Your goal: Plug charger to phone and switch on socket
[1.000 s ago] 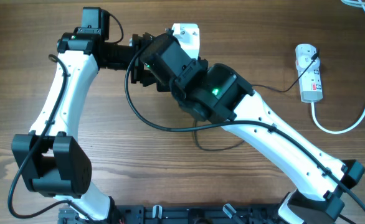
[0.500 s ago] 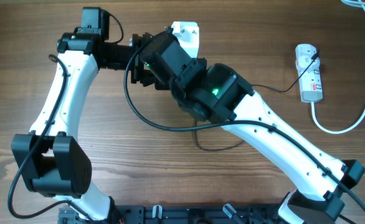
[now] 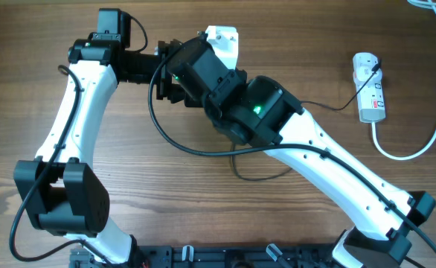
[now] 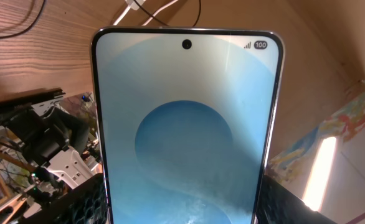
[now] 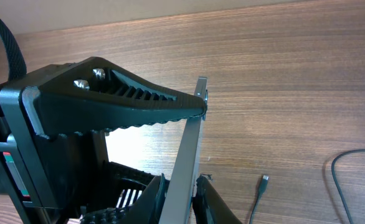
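The phone (image 4: pixel 185 112), blue screen lit, fills the left wrist view and stands lifted off the table. My left gripper (image 4: pixel 181 186) is shut on its two side edges. In the right wrist view the phone (image 5: pixel 192 137) shows edge-on, and my right gripper (image 5: pixel 181 190) is closing on its lower part. From overhead the phone is hidden by the wrists. The charger's plug tip (image 5: pixel 263 182) lies loose on the table to the right of the phone. Its thin black cable (image 3: pixel 329 106) runs to the white socket (image 3: pixel 369 88).
A thick white cable (image 3: pixel 419 145) leaves the socket and curves off the table's right edge. The charger cable loops on the wood under my right arm (image 3: pixel 240 173). Both arms cross at the table's far middle.
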`<act>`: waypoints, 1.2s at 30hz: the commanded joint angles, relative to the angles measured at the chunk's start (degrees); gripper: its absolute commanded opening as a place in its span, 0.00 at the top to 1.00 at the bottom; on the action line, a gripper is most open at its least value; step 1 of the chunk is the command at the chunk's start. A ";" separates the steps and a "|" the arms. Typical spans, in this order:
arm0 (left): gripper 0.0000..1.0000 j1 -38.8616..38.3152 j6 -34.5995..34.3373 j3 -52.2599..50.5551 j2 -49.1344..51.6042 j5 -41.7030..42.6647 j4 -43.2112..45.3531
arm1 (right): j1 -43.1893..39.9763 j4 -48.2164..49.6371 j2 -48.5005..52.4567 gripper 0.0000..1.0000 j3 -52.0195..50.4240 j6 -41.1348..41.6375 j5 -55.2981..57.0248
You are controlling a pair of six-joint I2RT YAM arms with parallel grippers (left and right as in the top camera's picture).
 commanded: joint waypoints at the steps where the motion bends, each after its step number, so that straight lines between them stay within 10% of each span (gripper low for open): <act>1: 0.30 0.31 -0.50 1.03 -1.99 2.67 -0.07 | 0.17 0.28 0.81 0.83 1.11 1.05 -0.55; 17: 0.21 0.31 -0.50 1.03 -1.99 2.64 -0.02 | 0.17 0.57 0.81 0.95 1.11 3.30 -2.05; 19: 0.00 0.31 -0.48 1.03 -1.99 2.64 -0.02 | 0.11 0.74 0.81 0.95 1.11 7.89 -1.51; 26: 0.00 0.31 -0.48 1.03 -1.99 2.60 -0.02 | 0.11 -0.44 -1.29 0.96 1.11 34.75 10.25; 36: 0.45 0.31 -0.50 1.03 -1.99 2.62 -0.02 | 0.11 -5.27 -1.97 0.95 1.11 70.60 9.35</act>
